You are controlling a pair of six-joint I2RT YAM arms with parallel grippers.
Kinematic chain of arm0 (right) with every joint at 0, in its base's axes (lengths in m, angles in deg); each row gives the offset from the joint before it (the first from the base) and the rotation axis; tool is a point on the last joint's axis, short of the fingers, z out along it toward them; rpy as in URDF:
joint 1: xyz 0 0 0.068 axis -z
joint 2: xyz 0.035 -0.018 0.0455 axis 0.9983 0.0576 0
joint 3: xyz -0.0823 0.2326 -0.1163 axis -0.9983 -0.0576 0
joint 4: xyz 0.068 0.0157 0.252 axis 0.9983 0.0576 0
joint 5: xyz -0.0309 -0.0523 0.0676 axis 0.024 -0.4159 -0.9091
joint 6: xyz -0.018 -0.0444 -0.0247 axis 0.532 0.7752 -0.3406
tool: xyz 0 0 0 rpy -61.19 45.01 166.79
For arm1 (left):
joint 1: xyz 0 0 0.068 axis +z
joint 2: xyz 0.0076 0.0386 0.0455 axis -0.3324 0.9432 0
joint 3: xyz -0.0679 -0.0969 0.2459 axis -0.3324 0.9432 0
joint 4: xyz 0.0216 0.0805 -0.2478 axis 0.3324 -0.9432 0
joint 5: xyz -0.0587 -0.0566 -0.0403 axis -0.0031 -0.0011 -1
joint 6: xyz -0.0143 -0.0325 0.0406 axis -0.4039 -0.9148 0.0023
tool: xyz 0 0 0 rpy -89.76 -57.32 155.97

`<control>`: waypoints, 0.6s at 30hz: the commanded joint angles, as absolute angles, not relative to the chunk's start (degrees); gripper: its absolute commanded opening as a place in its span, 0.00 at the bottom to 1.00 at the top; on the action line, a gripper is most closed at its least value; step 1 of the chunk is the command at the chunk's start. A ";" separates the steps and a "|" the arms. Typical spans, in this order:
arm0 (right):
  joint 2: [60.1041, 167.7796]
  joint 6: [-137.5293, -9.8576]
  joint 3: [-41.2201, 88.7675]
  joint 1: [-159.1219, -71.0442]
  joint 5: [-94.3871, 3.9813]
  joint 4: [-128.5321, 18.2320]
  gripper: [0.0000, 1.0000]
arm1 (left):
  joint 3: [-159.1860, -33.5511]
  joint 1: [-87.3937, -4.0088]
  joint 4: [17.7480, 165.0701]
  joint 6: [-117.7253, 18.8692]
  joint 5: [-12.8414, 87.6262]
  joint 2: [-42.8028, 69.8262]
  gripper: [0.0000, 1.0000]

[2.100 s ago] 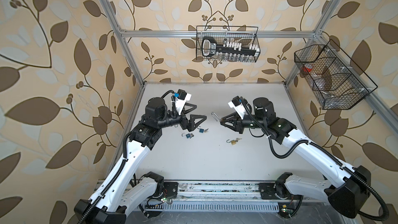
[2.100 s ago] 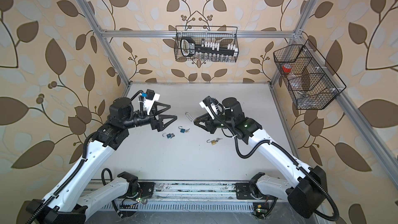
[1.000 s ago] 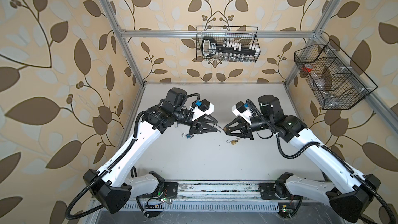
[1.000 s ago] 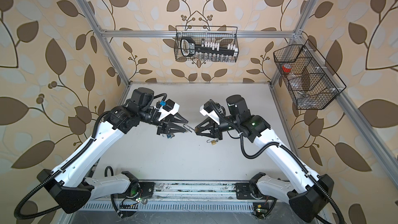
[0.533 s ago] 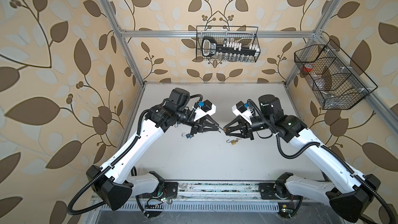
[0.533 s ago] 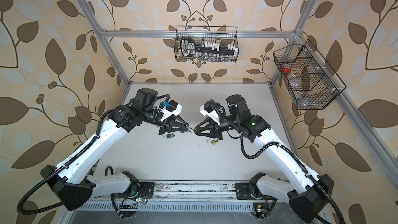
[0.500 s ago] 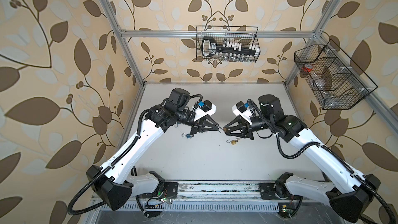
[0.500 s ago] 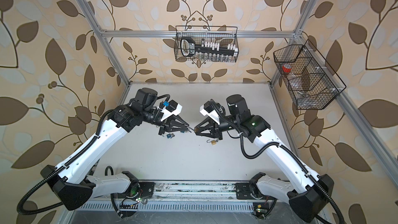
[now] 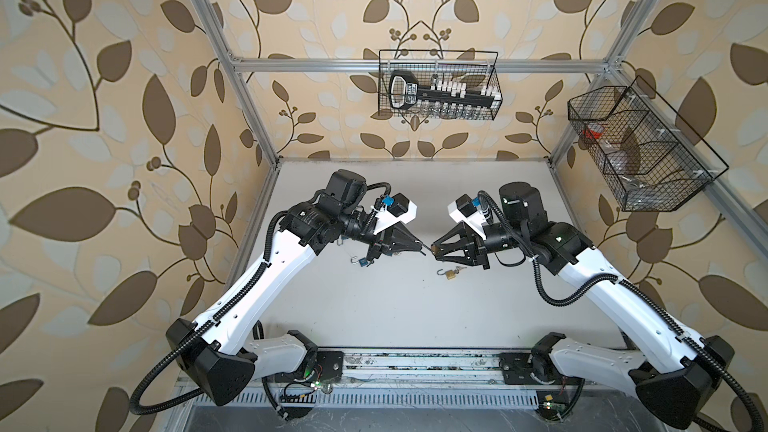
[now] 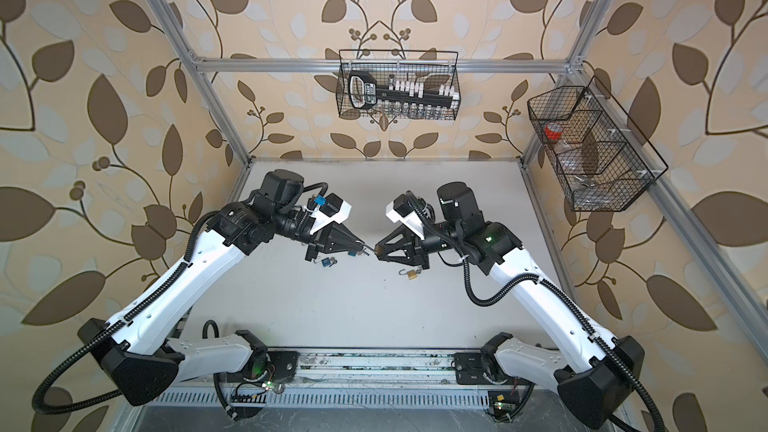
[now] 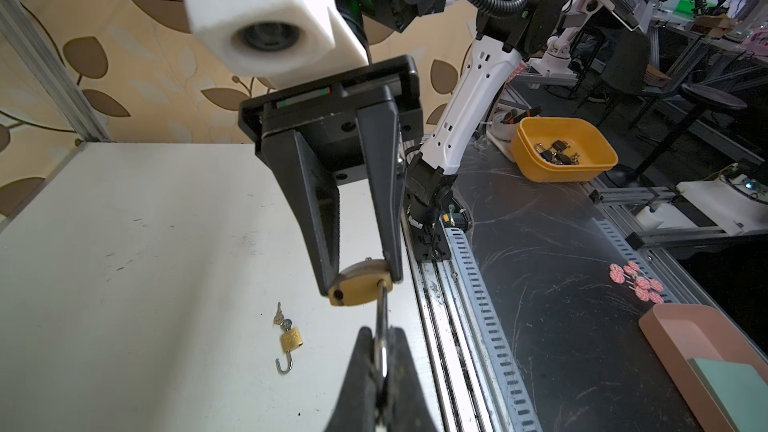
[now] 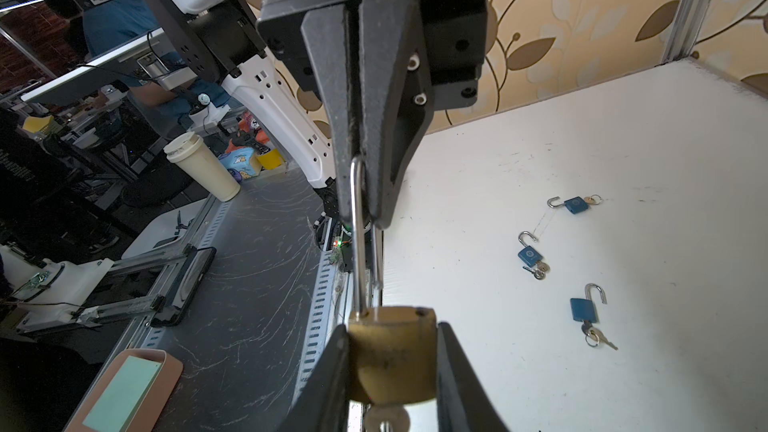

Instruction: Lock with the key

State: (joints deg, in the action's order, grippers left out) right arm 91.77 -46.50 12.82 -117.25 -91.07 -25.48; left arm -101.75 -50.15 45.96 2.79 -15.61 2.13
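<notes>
My left tool (image 12: pixel 366 211) has just clamped shut on the steel shackle (image 12: pixel 357 251) of the open brass padlock (image 12: pixel 392 347), its body gripped in my right tool (image 11: pixel 360 282) above the white table (image 12: pixel 623 139); closing does not look ready yet.

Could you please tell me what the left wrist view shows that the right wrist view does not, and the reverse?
Only the left wrist view shows the small brass padlock on the table and the yellow tub of padlocks beyond it. Only the right wrist view shows three blue padlocks, shackles open, on the table, and a key at the base of the held padlock. Both show that held padlock: the right gripper grips its brass body, the left gripper pinches its open shackle.
</notes>
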 commanded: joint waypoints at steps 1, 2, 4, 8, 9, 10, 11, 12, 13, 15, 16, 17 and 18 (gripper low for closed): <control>90.51 -46.97 13.59 -117.21 -91.07 -27.77 0.21 | -101.39 -50.63 53.57 -3.20 -15.60 -0.60 0.00; 90.08 -47.36 13.37 -117.18 -90.55 -28.55 0.36 | -100.56 -50.66 56.35 -5.95 -15.20 -1.22 0.00; 88.60 -48.81 12.35 -117.12 -88.62 -31.70 0.67 | -98.86 -50.64 62.62 -13.18 -13.19 -2.54 0.00; 83.63 -54.03 7.00 -117.17 -80.70 -43.91 0.89 | -97.63 -50.55 69.15 -25.54 -4.50 -3.72 0.00; 82.31 -55.45 5.16 -117.14 -77.65 -47.27 0.90 | -98.12 -50.53 69.51 -27.88 -2.74 -3.60 0.00; 81.00 -56.78 3.40 -117.16 -74.79 -50.89 0.91 | -98.53 -50.57 69.76 -30.15 -0.41 -3.59 0.00; 79.79 -57.44 1.86 -117.14 -72.71 -53.94 0.92 | -98.62 -50.54 70.63 -32.64 2.01 -3.72 0.00; 78.56 -59.52 -0.56 -117.16 -69.99 -58.08 0.92 | -98.80 -50.54 71.06 -35.68 5.20 -3.85 0.00; 77.53 -61.99 -2.45 -117.16 -67.70 -61.46 0.91 | -99.62 -50.57 70.56 -38.12 8.67 -3.86 0.00; 76.96 -65.16 -3.15 -117.01 -66.05 -63.00 0.90 | -101.37 -50.55 68.81 -41.56 12.35 -3.36 0.00; 77.17 -66.94 -3.12 -116.63 -66.07 -63.42 0.88 | -102.49 -50.56 67.62 -42.70 13.29 -3.01 0.00; 77.45 -68.54 -3.56 -116.01 -67.47 -64.96 0.86 | -102.93 -50.56 67.47 -43.78 13.93 -2.89 0.00; 78.01 -70.85 -4.10 -114.86 -70.01 -67.36 0.85 | -102.78 -50.54 68.39 -45.11 13.32 -3.00 0.00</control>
